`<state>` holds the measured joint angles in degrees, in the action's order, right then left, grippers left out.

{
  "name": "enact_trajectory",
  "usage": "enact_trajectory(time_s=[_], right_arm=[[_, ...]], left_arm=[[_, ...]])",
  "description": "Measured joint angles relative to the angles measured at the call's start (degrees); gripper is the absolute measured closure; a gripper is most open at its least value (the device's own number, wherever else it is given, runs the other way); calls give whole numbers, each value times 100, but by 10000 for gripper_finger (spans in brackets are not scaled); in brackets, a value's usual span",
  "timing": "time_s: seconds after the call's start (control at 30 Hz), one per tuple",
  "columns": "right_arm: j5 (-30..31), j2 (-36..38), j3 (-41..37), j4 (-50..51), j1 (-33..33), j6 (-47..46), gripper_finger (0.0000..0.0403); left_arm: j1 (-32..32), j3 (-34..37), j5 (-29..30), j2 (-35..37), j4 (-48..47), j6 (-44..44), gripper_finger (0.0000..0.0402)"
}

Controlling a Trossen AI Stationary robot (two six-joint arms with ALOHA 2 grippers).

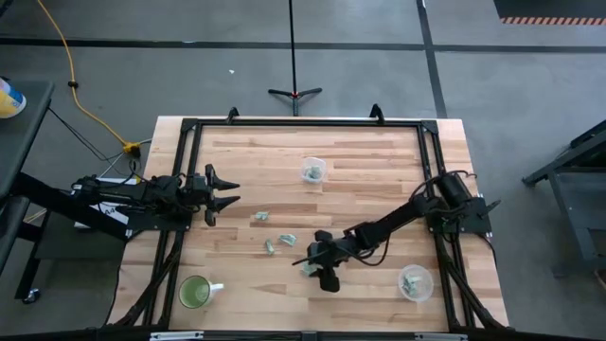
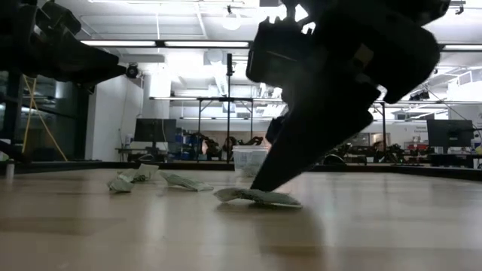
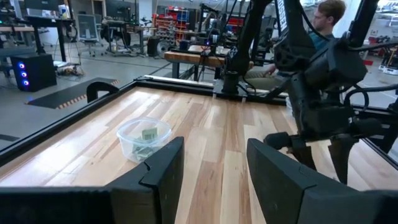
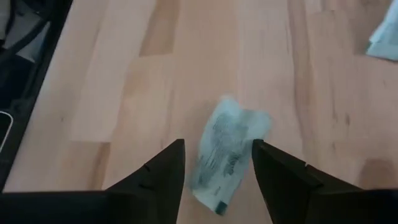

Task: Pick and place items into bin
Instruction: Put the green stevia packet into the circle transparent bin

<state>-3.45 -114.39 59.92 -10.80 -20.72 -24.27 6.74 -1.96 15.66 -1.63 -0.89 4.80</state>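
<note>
Pale green-and-white scraps lie flat on the wooden table. One scrap (image 4: 227, 158) (image 2: 257, 197) lies between the fingers of my right gripper (image 4: 217, 165) (image 1: 317, 263), which is open, low over the table's near middle and pointing down. Three more scraps (image 1: 260, 217) (image 1: 286, 239) (image 1: 270, 247) lie just to its left. My left gripper (image 1: 222, 194) (image 3: 214, 168) is open and waits at the table's left edge, touching nothing. My right gripper stands astride the scrap, one finger on either side. In the low view one fingertip (image 2: 260, 184) comes down from above to the scrap's edge (image 2: 245, 194). I cannot tell whether it touches. The scrap lies flat on the table.
A clear bin (image 1: 415, 282) holding scraps stands near the right near corner. A second clear bin (image 1: 313, 170) (image 3: 143, 138), also holding scraps, stands at the far middle. A green mug (image 1: 196, 292) sits at the left near corner. A person (image 3: 323, 18) is seated beyond the table.
</note>
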Motion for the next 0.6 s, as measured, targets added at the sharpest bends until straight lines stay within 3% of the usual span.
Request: enact_trajectory(time_s=[0.13,0.6], right_arm=[[-212,-100,7,-164,53,-121,232],[206,-96,24,518,-224,-75,287]], left_arm=[[0,0,0,2,21,0,191],[1,0,7,0,72,-44,191]])
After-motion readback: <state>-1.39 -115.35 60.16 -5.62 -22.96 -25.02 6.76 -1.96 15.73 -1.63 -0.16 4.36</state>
